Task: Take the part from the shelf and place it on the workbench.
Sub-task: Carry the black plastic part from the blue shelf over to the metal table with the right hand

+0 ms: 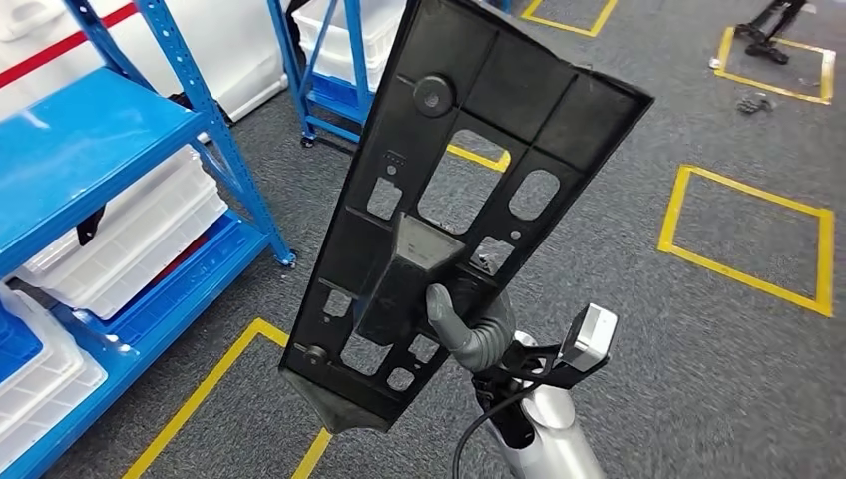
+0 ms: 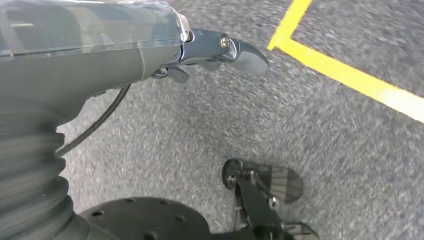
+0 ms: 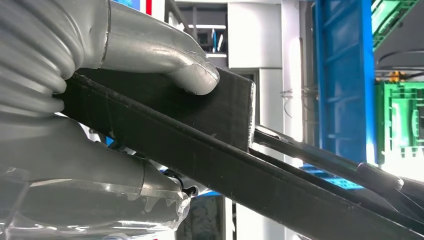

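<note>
The right hand [image 1: 469,324] clamps a flat black plastic panel [image 1: 459,190] by its raised centre block; likely stiff, light, unwieldy. Left hand [image 2: 220,52] hangs, open and empty.

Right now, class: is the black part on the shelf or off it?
Off: the right hand holds the black part above the carpet, clear of the blue shelf.

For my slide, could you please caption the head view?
Right hand holds a black plastic panel upright above grey carpet, blue shelving alongside.
</note>
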